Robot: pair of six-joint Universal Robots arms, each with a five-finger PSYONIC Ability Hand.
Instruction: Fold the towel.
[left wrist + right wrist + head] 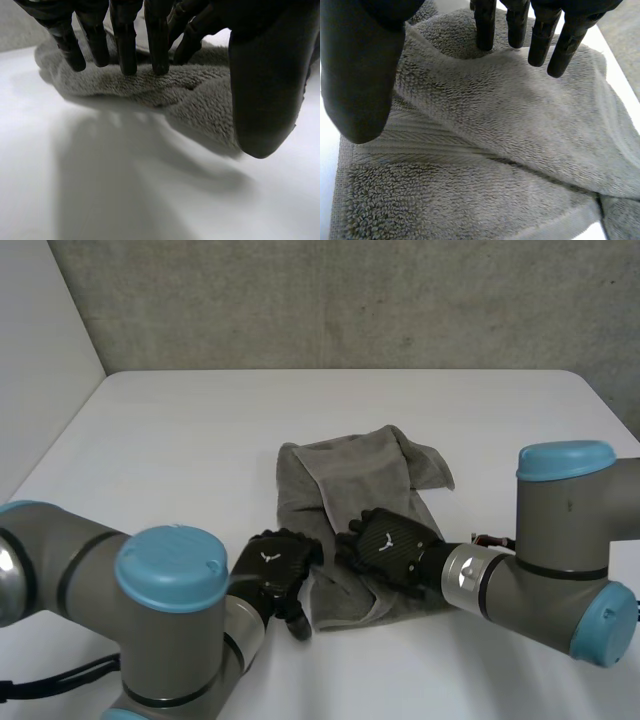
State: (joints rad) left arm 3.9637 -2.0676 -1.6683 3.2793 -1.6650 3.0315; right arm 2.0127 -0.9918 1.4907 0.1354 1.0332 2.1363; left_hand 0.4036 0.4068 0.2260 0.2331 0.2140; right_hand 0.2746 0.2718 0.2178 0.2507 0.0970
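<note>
Lab-like robot bench: plain white table point(200, 440), rough grey wall point(350, 300) behind

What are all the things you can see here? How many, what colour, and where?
towel: one, grey, rumpled and partly folded over itself, in the middle of the table
table: one, white, under everything
wall: one, grey, behind the table
left arm: one, grey with a light-blue cap, near side
right arm: one, grey with light-blue caps, near side
left hand: one, black, open, fingertips on the towel's near left edge
right hand: one, black, open, over the towel's near part
</note>
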